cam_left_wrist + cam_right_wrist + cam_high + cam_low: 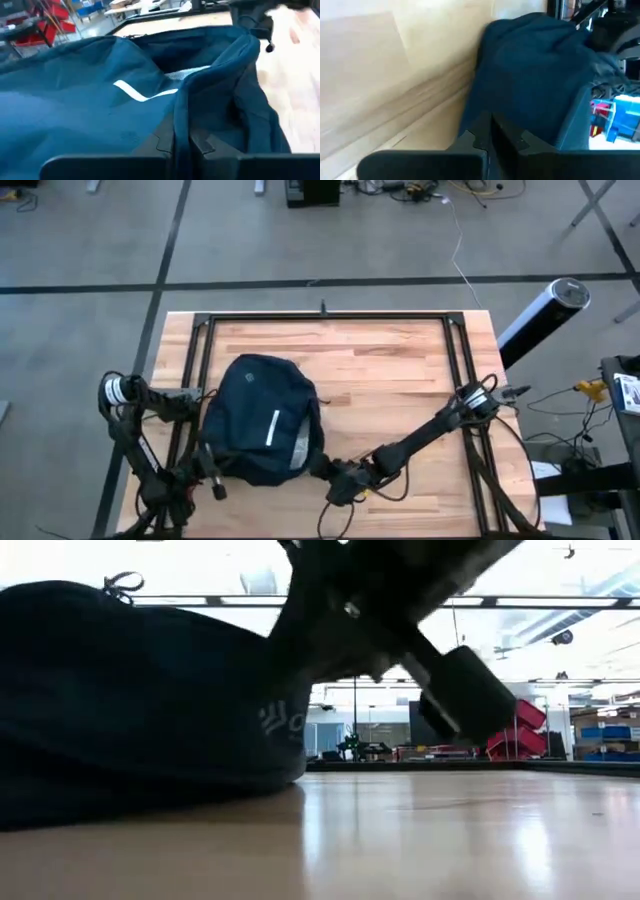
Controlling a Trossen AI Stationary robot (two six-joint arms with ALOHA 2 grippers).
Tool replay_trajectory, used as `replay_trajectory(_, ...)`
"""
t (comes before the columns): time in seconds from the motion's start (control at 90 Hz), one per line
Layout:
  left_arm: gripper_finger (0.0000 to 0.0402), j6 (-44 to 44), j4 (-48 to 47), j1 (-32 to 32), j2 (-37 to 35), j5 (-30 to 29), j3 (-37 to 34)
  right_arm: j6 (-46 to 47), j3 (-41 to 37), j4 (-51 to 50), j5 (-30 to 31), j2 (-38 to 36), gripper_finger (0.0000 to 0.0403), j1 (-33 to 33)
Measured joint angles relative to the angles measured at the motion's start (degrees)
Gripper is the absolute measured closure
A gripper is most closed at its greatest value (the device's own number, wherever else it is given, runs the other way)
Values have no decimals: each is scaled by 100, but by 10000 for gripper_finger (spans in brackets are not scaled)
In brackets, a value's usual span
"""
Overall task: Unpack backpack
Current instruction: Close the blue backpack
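Navy backpack (262, 418) slumps on the wooden worktop (400, 380) near its left edge, white stripe up. Left gripper (181, 137) pinches a fold of the bag's fabric at the front-left side. Right gripper (489, 131) is clamped on the bag's front-right edge.

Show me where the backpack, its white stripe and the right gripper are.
backpack (250, 405): high view, middle of its navy top.
white stripe (276, 428): high view, middle of the stripe.
right gripper (322, 468): high view, fingertips at the backpack's edge.
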Motion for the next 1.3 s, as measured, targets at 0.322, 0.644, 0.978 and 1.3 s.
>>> replay_trajectory(0.322,377,1913,294,164,-174,-334,1114,941,357,359,-901,-245,384,-247)
replay_trajectory(0.644,312,3109,768,216,-125,-367,1702,2646,503,374,-767,-300,220,-342)
replay_trajectory(0.978,277,3644,1565,545,102,-646,1670,2999,497,288,-1311,-96,162,-218)
replay_trajectory(1.3,276,5961,3900,972,474,-515,1667,1425,479,803,-969,320,191,-133)
